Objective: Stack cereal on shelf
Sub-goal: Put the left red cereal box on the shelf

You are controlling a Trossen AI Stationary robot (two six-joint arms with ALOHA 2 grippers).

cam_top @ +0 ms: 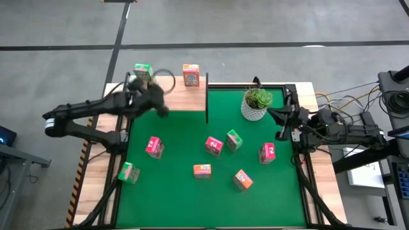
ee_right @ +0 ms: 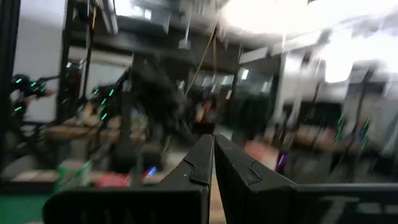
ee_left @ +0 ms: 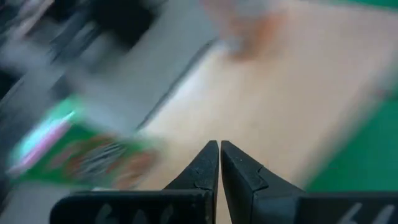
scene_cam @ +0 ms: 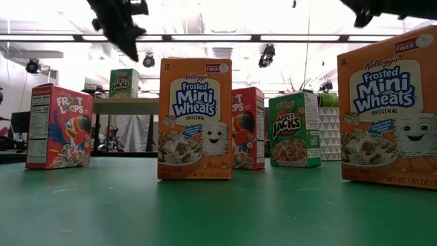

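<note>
Between picks: left gripper [cam_top: 146, 86] pressed together and empty over the shelf [cam_top: 176, 96], green cereal box [cam_top: 142, 70] just beyond its tips, orange box [cam_top: 190, 75] off to one side. Right gripper [cam_top: 281, 131] likewise closed, moving at the mat's edge near the plant pot [cam_top: 257, 102]. Next, probably: spread the fingers and drop toward the nearest pink box [cam_top: 153, 147], below and behind.

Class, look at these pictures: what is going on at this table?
A two-armed robot is putting cereal boxes on a shelf. A green box and an orange box stand on it; seven more stand on the green mat. The left gripper, shut and empty, is over the shelf. The right gripper, also shut, moves beside the plant.
</note>
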